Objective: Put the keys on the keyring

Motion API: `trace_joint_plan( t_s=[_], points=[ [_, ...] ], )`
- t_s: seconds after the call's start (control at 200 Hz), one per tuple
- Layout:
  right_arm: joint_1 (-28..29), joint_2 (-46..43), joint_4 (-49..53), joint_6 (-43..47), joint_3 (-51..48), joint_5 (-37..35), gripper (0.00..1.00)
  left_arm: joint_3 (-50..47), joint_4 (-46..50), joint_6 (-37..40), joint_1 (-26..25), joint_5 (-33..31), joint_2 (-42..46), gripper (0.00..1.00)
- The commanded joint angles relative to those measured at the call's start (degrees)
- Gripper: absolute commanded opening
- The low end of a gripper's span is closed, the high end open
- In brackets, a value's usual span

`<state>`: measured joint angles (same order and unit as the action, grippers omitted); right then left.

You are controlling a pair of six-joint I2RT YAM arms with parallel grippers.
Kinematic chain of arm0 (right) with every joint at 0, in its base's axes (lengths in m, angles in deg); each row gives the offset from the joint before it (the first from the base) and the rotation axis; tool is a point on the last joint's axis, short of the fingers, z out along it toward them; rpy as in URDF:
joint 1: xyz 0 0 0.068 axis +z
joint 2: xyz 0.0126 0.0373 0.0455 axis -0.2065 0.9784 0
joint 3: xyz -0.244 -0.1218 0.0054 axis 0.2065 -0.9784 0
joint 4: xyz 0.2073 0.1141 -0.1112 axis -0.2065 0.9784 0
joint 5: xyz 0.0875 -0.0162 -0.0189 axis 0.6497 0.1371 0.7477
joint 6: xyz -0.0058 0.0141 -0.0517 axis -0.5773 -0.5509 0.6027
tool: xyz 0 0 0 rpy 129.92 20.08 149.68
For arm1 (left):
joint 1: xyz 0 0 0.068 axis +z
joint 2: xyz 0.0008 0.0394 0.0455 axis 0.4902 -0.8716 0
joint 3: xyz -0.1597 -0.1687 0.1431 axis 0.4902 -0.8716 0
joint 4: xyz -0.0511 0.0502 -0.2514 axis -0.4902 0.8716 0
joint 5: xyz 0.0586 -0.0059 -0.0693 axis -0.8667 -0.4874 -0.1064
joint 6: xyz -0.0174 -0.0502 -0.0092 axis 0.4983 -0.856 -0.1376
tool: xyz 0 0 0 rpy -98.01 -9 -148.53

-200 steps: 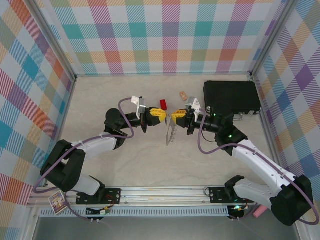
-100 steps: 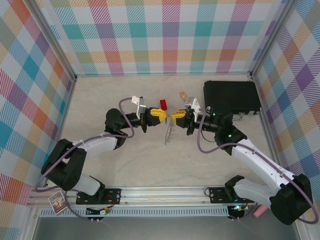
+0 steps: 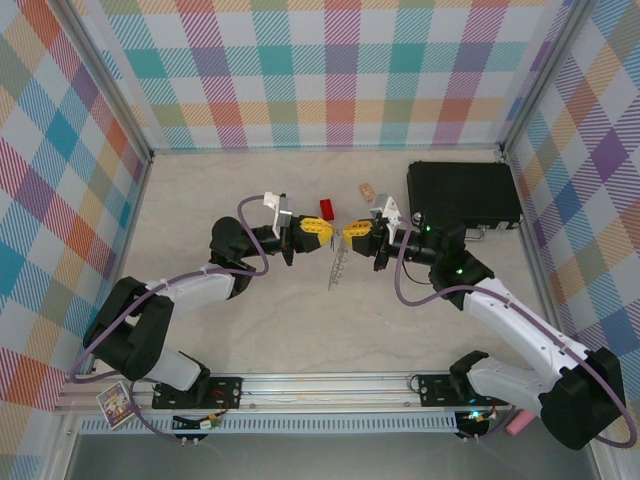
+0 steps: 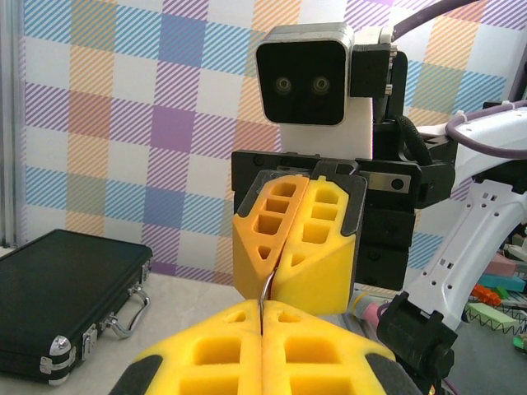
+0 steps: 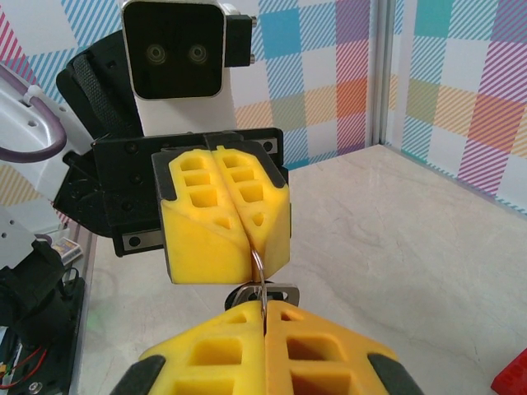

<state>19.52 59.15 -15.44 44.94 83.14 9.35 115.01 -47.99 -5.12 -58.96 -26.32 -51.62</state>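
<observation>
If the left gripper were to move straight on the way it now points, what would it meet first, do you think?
Most likely the right gripper, which is shut and faces the left gripper head-on. Only the thin keyring, which both appear to pinch, lies between them. The gap looks small, though depth is hard to judge.

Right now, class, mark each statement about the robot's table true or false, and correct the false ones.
1. Both arms' jaws are shut, facing each other. True.
2. The keyring lies loose, touched by neither arm. False: it hangs between the jaws, pinched by its thin wire.
3. The black case sits far right on the table. True.
4. The red block rests on the case. False: it stands on the table, apart from the case.
</observation>
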Motion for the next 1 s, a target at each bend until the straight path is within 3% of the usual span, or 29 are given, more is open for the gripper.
trace_joint_plan(
  t_s=[0.0,0.995],
  points=[
    [-0.22,0.35,-1.49,-0.5,2.18,1.57,0.0,1.12,-2.39,-0.62,-0.8,2.73,-0.65,0.0],
    [-0.16,3.76,-0.79,-2.44,3.94,7.72,0.0,1.43,-2.9,-0.8,-2.12,3.96,0.33,0.0]
  ],
)
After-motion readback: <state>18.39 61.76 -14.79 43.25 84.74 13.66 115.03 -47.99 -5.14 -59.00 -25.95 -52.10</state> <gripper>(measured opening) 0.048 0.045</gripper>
